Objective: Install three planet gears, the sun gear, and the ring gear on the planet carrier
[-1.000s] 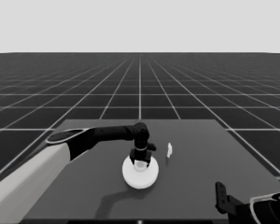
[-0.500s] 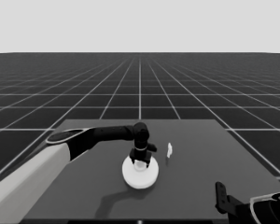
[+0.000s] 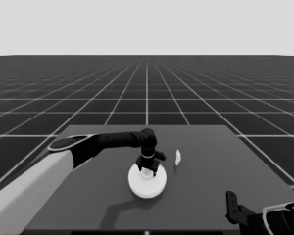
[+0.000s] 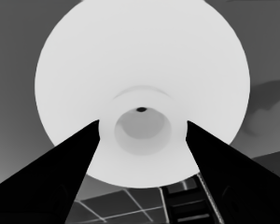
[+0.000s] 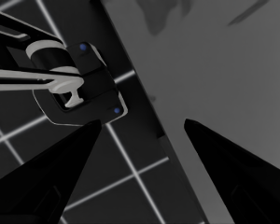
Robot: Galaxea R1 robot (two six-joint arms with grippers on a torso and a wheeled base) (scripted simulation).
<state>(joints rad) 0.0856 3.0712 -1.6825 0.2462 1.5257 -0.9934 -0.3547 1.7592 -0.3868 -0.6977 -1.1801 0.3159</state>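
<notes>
The larger round part (image 3: 147, 185) lies flat at the middle of the table, and in the left wrist view it (image 4: 144, 56) fills most of the picture. My left gripper (image 3: 148, 171) stands right over its raised hub (image 4: 142, 130). That gripper (image 4: 143, 123) is open, one finger on each side of the hub with a small gap to it. The smaller round part, the planet gears and the sun gear are hidden from every view. My right gripper (image 3: 232, 208) waits at the table's near right corner, open (image 5: 142, 122) and with nothing between its fingers.
A thin white piece (image 3: 178, 156) stands just right of the larger round part. The left arm's pale grey part crosses the table's (image 3: 210, 196) near left. Dark machinery with blue lights (image 5: 79, 88) shows past the table's edge.
</notes>
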